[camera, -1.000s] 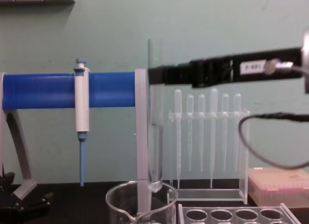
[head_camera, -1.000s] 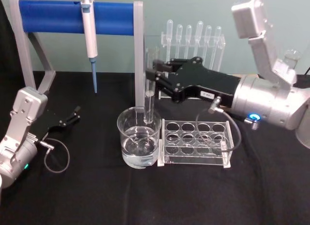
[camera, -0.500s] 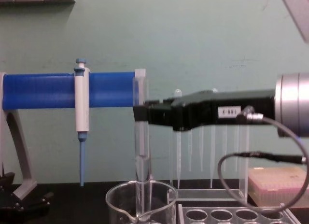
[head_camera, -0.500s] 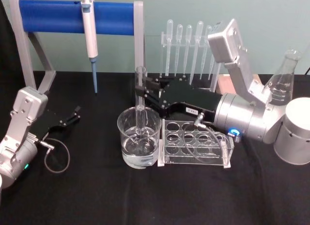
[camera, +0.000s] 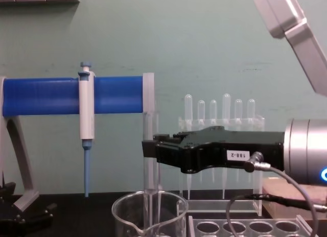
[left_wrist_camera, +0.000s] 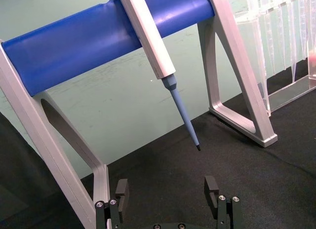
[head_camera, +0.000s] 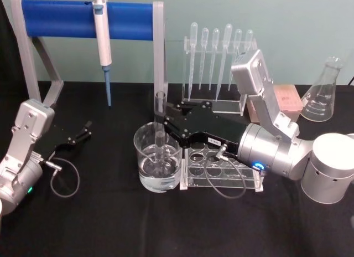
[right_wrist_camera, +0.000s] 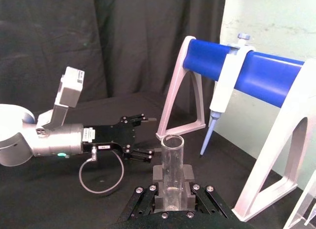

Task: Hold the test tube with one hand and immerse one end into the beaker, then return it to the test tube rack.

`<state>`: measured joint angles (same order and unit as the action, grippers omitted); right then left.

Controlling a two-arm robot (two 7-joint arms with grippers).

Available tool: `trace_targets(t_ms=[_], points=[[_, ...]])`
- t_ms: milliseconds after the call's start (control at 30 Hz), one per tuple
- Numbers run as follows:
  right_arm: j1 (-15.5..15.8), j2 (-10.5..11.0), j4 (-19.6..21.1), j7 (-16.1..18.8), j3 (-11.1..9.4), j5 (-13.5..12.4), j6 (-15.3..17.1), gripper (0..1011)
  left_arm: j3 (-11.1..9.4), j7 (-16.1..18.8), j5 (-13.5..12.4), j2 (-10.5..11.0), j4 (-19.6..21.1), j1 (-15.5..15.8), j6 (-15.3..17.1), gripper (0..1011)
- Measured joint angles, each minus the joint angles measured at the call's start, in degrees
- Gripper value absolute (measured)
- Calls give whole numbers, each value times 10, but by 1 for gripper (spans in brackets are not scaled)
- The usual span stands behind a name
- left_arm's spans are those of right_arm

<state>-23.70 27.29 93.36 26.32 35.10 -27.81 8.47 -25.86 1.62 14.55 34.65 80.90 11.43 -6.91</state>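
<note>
The test tube (head_camera: 160, 102) stands upright with its lower end inside the beaker (head_camera: 145, 142), down at the water that fills the beaker's bottom. My right gripper (head_camera: 161, 119) is shut on the tube just below its flared rim, reaching in from the right above the beaker. In the chest view the tube (camera: 152, 125) passes down through the black gripper (camera: 149, 147) into the beaker (camera: 125, 211). The right wrist view shows the tube (right_wrist_camera: 172, 160) clamped between the fingers. My left gripper (head_camera: 86, 129) lies parked on the table at the left, open (left_wrist_camera: 167, 192).
A blue-barred stand holds a white-and-blue pipettor (head_camera: 102, 35) behind the beaker. A clear tube rack (head_camera: 224, 168) sits right against the beaker's right side. Behind it stand a pipette rack (head_camera: 221, 46), a pink box (head_camera: 287, 96) and a conical flask (head_camera: 323, 96).
My right gripper has come down and a little to the left with the test tube, sinking its lower end deeper into the beaker. The left arm has not moved.
</note>
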Motion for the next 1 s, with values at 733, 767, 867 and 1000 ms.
trace_targets(t_ms=[733,767,867,1000], points=[[25,-26,-40,14,-14,43,-48,241,0,0,0,0,0,0,0,1000],[26,-27,-40,15,-15,45,-50,241,0,0,0,0,0,0,0,1000],[30,-31,-47,17,-19,50,-58,239,0,0,0,0,0,0,0,1000],[33,-36,-54,20,-22,56,-65,241,0,0,0,0,0,0,0,1000]])
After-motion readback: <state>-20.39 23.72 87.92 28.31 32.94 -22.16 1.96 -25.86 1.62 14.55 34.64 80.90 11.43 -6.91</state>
